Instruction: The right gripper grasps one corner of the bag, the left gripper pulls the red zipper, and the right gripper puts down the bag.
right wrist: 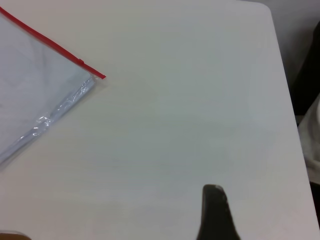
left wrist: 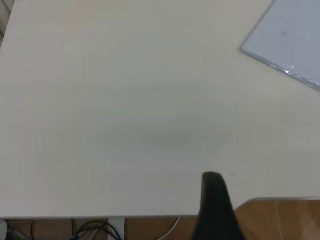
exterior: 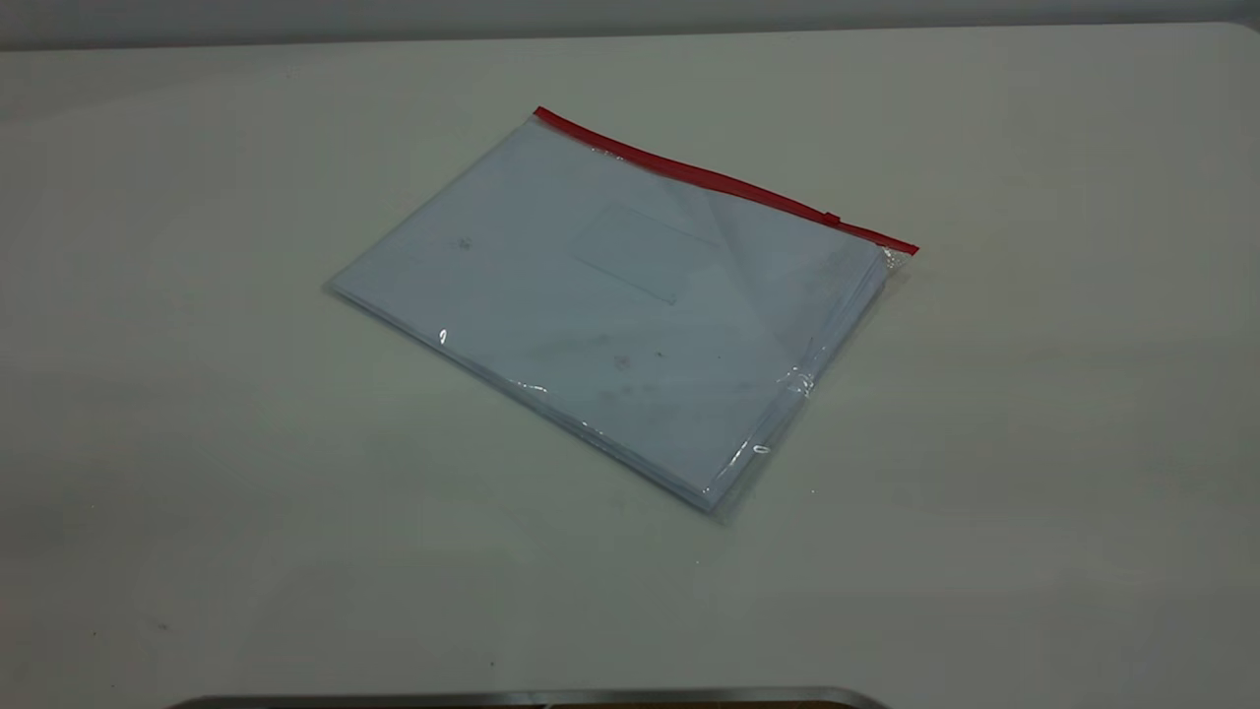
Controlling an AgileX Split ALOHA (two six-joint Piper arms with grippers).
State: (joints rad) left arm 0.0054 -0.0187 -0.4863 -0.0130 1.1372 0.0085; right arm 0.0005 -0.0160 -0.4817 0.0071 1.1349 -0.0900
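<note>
The bag (exterior: 610,305), a clear bluish-white pouch, lies flat in the middle of the white table. The red zipper (exterior: 719,179) runs along its far long edge, and the small red slider (exterior: 832,219) sits near that edge's right end. Neither gripper shows in the exterior view. The left gripper (left wrist: 214,200) shows as a black tip over bare table near the edge, well away from the bag's corner (left wrist: 292,40). The right gripper (right wrist: 215,210) shows as a black tip over bare table, well away from the bag (right wrist: 30,85) and its zipper end (right wrist: 92,71). Nothing is held.
The white table (exterior: 197,443) spreads wide on all sides of the bag. A metal rim (exterior: 532,697) lies at its near edge. Past the table edge the left wrist view shows wooden floor (left wrist: 285,220) and cables (left wrist: 95,227). The right wrist view shows dark things (right wrist: 305,60) beyond the table's edge.
</note>
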